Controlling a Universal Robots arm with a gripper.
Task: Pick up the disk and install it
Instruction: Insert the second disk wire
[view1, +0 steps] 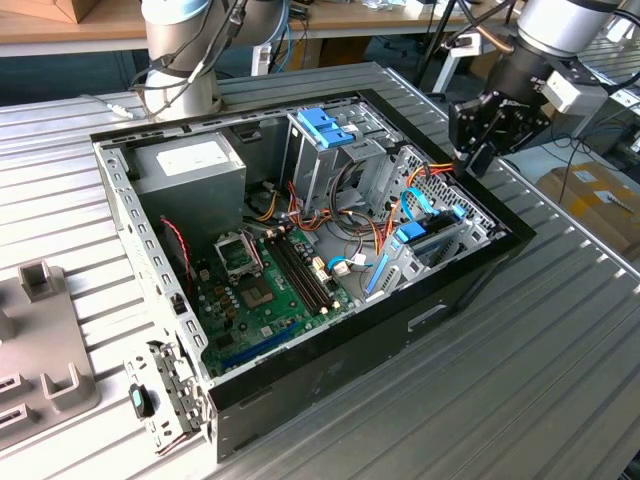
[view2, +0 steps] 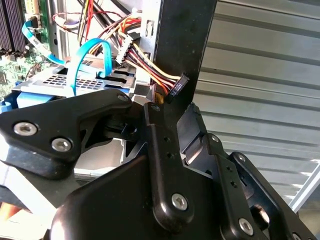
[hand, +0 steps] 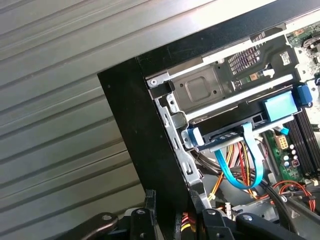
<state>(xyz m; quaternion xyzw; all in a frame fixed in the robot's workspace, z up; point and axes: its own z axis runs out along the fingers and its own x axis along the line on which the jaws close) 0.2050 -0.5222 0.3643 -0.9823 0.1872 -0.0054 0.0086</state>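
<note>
The gripper (view1: 478, 140) hangs above the case's (view1: 330, 385) far corner, on the exterior view's right; whether its fingers are open or closed, I cannot tell. It holds nothing visible. The disk (view1: 428, 232) sits in its bay inside the case, at the front wall, below the gripper. Its long axis points away from that wall, blue rail (hand: 280, 106) around it, a blue cable (hand: 239, 172) looping off one end.

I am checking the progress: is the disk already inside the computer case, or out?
Inside. The disk sits in its bay within the open case, blue cable attached.
</note>
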